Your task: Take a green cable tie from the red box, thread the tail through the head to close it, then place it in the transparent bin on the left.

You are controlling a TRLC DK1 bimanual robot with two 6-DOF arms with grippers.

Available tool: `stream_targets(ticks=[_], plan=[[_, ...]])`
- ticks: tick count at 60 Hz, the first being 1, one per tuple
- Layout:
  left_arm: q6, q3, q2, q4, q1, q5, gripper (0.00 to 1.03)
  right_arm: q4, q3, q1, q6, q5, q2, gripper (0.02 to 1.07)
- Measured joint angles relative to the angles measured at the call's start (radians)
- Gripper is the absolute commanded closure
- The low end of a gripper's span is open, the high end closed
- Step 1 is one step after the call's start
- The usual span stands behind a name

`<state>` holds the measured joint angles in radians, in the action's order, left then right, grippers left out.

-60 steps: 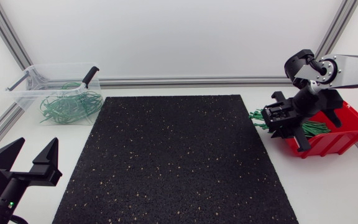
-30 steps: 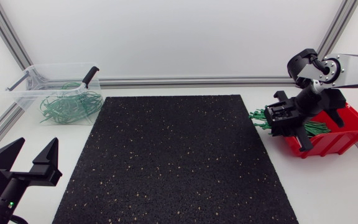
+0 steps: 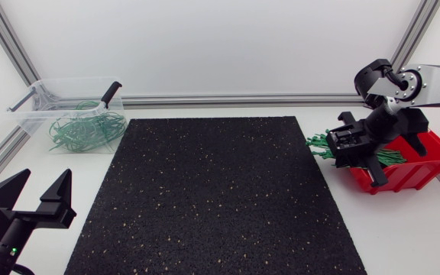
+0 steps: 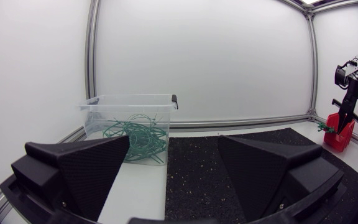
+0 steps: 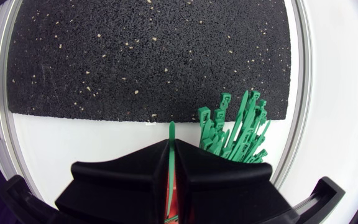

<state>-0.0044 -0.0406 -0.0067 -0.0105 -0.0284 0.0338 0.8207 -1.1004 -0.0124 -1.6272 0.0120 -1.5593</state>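
At the red box (image 3: pixel 412 173), the right hand (image 5: pixel 171 149) clamps one green cable tie (image 5: pixel 170 132), which could slip or drag neighbouring ties (image 5: pixel 238 127) out; nearer, the left hand (image 4: pixel 173 142) gapes open, the transparent bin (image 3: pixel 30 113) far left.

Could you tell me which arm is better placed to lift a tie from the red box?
Right: the right hand is shut on a green tie at the red box; the left hand is open, far away.
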Motion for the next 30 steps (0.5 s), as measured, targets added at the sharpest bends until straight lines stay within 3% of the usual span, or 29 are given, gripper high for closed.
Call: stream_targets(ticks=[14, 30], plan=[[0.000, 0.000, 0.000, 0.000, 0.000, 0.000, 0.04, 0.100, -0.109, 0.000, 0.003, -0.021, 0.069, 1.01], [0.000, 0.000, 0.000, 0.000, 0.000, 0.000, 0.04, 0.204, -0.292, 0.000, 0.051, -0.117, 0.153, 1.01]])
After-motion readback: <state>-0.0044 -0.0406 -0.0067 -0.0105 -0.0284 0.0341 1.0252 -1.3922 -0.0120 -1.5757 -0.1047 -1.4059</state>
